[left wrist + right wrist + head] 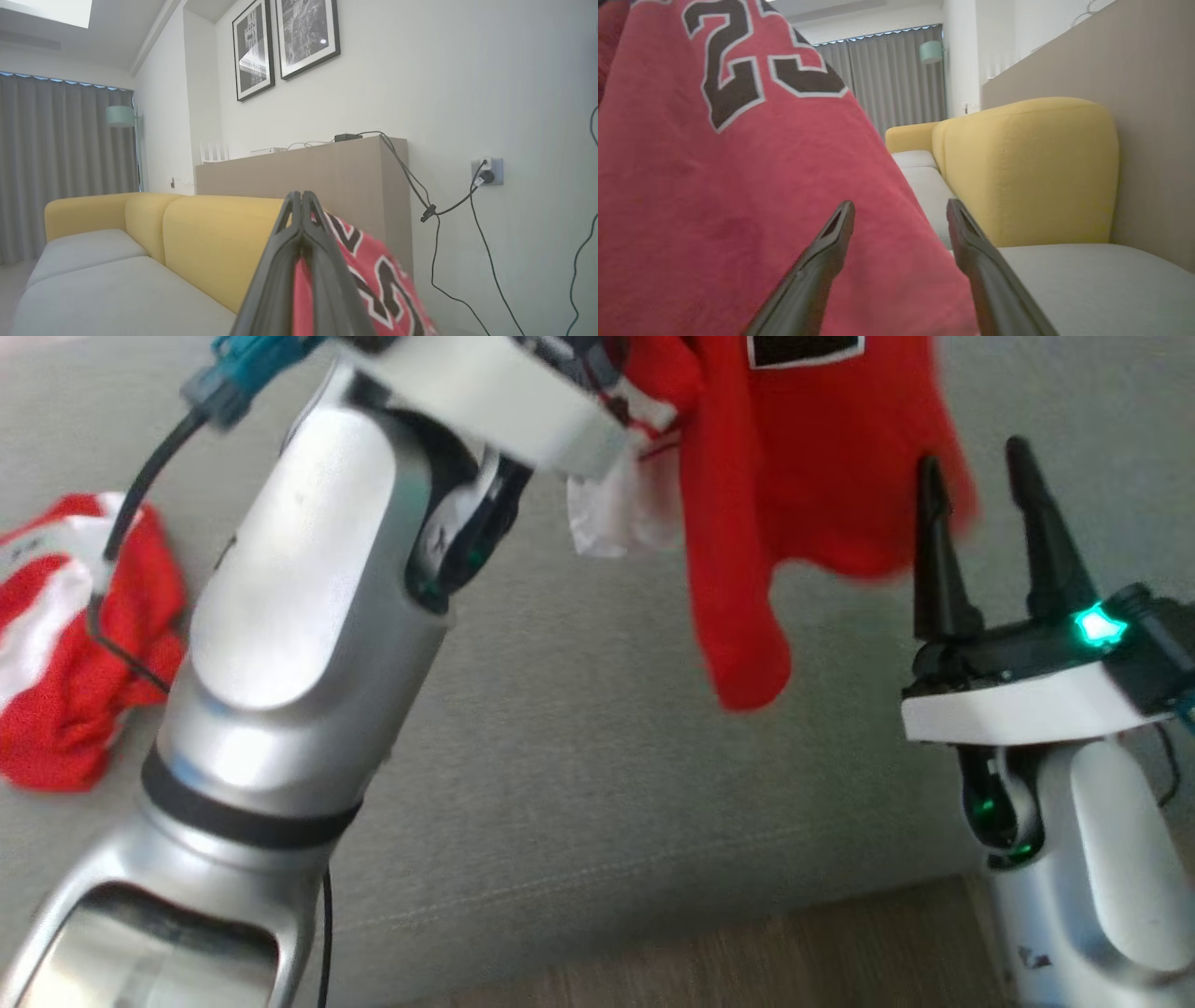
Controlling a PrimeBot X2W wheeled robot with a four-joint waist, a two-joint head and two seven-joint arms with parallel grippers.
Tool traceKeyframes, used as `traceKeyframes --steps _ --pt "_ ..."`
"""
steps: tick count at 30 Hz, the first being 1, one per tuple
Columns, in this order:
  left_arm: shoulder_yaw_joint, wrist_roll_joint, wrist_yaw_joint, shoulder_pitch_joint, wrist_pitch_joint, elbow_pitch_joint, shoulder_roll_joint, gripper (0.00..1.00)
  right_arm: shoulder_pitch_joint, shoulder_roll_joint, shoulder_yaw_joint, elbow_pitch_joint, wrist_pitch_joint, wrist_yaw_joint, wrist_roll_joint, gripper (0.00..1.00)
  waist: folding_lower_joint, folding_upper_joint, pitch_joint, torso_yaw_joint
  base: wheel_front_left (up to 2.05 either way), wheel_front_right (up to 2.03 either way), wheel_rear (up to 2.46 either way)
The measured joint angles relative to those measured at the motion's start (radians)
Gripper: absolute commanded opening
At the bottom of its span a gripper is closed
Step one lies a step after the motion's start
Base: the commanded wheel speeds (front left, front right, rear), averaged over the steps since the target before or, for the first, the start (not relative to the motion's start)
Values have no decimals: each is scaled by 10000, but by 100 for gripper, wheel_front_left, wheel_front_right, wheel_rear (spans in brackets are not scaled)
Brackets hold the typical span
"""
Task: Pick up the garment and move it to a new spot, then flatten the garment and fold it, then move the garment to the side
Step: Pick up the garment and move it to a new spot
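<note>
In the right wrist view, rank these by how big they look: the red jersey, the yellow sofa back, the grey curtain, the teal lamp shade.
1. red jersey, largest, though it hangs nearest the camera
2. yellow sofa back
3. grey curtain, partly hidden by the jersey
4. teal lamp shade, smallest

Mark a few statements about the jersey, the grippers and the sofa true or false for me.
1. The left gripper is shut on the red jersey. True.
2. The right gripper is shut. False: it stands open.
3. The red jersey lies flat on the sofa seat. False: it hangs in the air.
4. A crumpled red and white garment lies on the sofa seat. True.
5. The sofa backrest is blue. False: it is yellow.
</note>
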Motion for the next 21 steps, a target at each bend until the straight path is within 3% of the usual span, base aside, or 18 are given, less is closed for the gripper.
traceKeyframes --steps 8,14,15,16,17,21 --pt "-305 1208 395 -403 -485 2738 568 0 -116 0 -107 -263 0 0 201 100 0 0 810 -751 0 0 0" --pt "-936 1664 115 -421 -988 5492 732 0 -401 2 4 -385 0 0 280 100 0 0 1581 -1050 0 0 0" --pt "-1014 1716 42 -423 -1005 5833 700 35 -421 2 42 -385 0 0 280 100 0 0 1661 -1049 0 0 0" --pt "-1068 1766 6 -424 -1089 6148 669 75 -439 2 75 -385 0 0 280 100 0 0 1727 -1035 0 0 0" --pt "-1103 1776 4 -437 -1143 6420 625 100 -453 2 100 -382 0 0 280 100 0 0 1772 -1002 0 0 0" --pt "-1198 1776 -44 -614 -1338 7066 485 100 -579 2 201 -370 0 0 253 100 0 0 1820 -792 0 0 0"
